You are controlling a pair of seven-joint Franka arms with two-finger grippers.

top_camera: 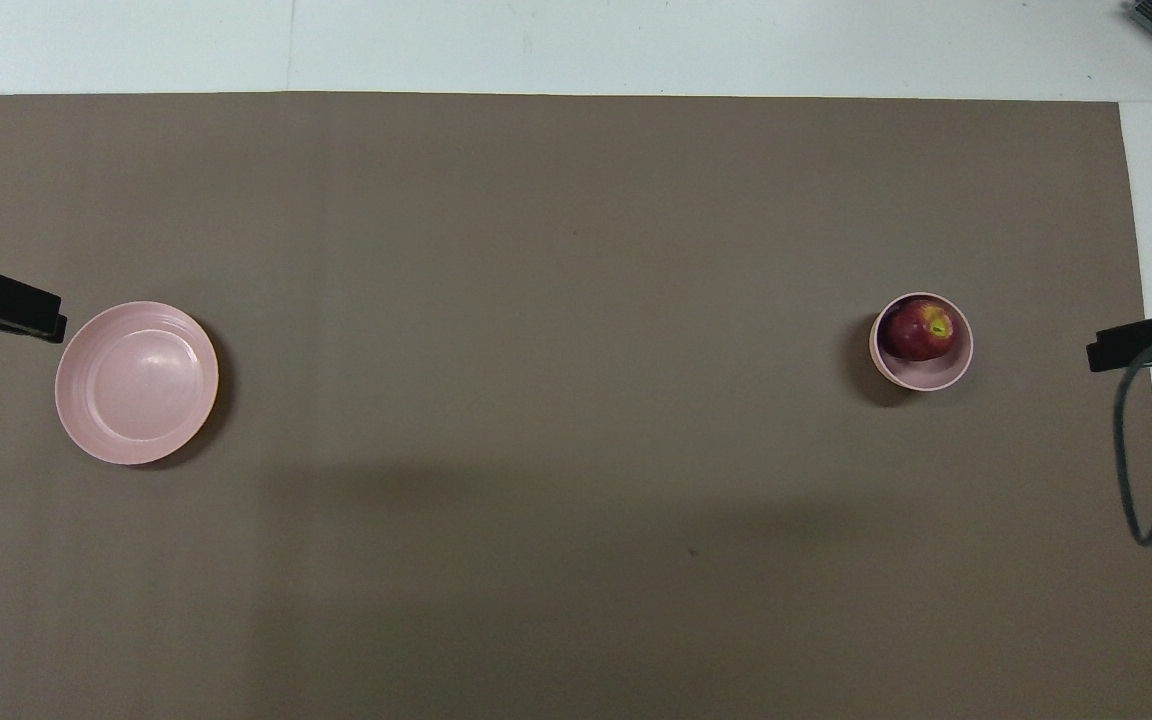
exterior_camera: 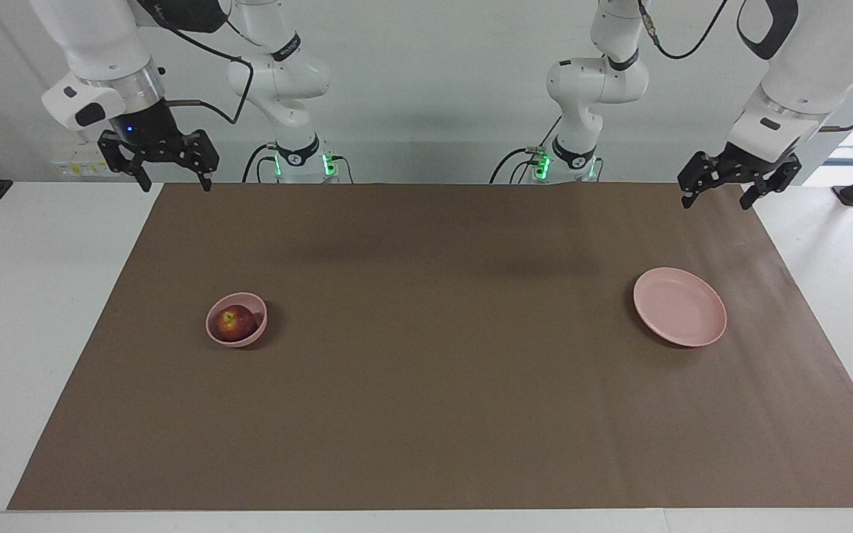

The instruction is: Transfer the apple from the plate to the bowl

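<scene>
Both sets of fingers were spread wide and held nothing: the right gripper [exterior_camera: 168, 169] and the left gripper [exterior_camera: 731, 184] hung high near their bases. The apple [exterior_camera: 235, 323] sat in the bowl [exterior_camera: 255, 304], the plate [exterior_camera: 680, 306] was bare on the tabletop [exterior_camera: 426, 370]. The job looked done, so waiting was best.

We saw a brown mat [exterior_camera: 426, 385] covering the white table [exterior_camera: 19, 296]. On it stood the bowl [exterior_camera: 237, 320], nearest the right gripper [exterior_camera: 169, 180], and the plate [exterior_camera: 680, 306], nearest the left gripper [exterior_camera: 720, 196].
</scene>
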